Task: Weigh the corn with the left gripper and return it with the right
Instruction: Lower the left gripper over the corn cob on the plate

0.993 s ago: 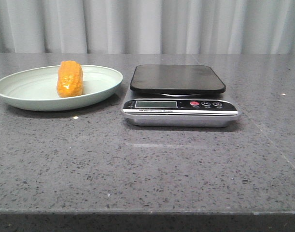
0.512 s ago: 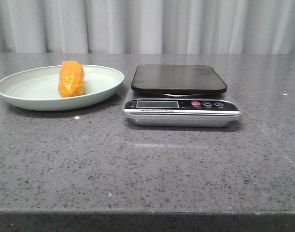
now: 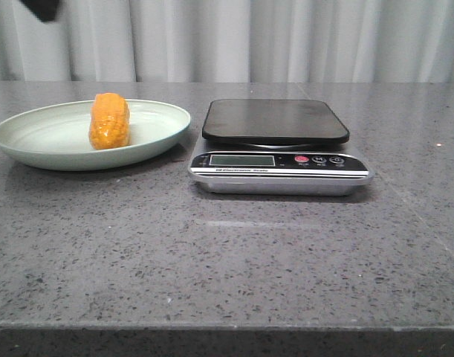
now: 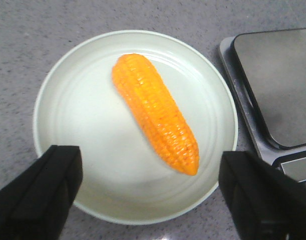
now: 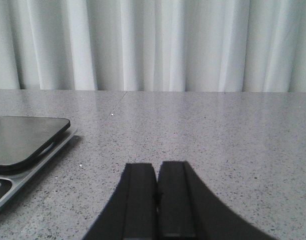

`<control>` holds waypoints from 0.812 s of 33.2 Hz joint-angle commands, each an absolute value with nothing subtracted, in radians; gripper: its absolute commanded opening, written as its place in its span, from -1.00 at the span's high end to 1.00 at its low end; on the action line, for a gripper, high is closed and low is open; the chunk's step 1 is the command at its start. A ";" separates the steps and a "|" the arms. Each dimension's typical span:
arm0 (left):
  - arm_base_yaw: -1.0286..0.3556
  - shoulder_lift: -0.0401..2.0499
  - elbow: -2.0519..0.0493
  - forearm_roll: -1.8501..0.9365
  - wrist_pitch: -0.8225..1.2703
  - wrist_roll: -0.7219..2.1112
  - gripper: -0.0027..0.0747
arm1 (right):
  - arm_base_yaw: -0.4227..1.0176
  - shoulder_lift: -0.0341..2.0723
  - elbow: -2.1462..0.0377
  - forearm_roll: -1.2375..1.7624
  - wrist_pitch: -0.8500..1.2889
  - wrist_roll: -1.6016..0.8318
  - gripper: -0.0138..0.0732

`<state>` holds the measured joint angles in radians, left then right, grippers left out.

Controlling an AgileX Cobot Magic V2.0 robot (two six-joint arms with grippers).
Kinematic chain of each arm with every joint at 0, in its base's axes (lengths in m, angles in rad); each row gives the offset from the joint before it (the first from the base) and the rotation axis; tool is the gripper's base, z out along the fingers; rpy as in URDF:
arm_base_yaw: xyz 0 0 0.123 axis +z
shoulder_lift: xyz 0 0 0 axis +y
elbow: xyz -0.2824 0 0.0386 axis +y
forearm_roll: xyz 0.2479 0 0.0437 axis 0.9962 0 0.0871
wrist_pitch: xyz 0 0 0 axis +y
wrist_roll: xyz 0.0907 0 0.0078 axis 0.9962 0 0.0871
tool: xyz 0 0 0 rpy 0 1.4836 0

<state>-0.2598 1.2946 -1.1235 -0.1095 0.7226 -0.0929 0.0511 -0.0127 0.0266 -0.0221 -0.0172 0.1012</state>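
Most of the left gripper (image 4: 150,200) was cut off: from the front only a black scrap of it poked in at the eleven o'clock corner, above the far edge of the plate (image 3: 33,152), and nothing of the kind had been there half a second before. Its own wrist camera caught just two black fingers (image 4: 40,192), spread wide apart over the plate and empty. The corn (image 3: 109,121) lay on that pale green plate, untouched, its pointed end toward the scale (image 3: 279,147), which stood just beside the plate at about three o'clock. The scale's display was too small to read. The right gripper (image 5: 157,200) never showed in the front view; its wrist camera saw the fingers pressed together with nothing between them, low over the grey table (image 3: 227,260), with the curtain (image 5: 153,45) behind.
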 commanded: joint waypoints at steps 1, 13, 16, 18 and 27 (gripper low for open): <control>-0.277 1.401 -1.267 -0.122 0.768 -0.135 -0.52 | 0.054 -0.027 0.019 -0.030 -0.092 0.099 0.36; -0.327 1.641 -1.489 0.014 0.922 -0.346 -0.52 | 0.054 -0.027 0.019 -0.030 -0.092 0.099 0.36; -0.340 1.665 -1.498 0.037 0.910 -0.377 -0.52 | 0.054 -0.027 0.019 -0.030 -0.092 0.099 0.36; -0.340 1.683 -1.498 0.040 0.907 -0.382 -0.52 | 0.054 -0.027 0.019 -0.030 -0.092 0.099 0.36; -0.338 1.745 -1.506 0.098 0.943 -0.436 -0.38 | 0.054 -0.027 0.019 -0.030 -0.092 0.099 0.36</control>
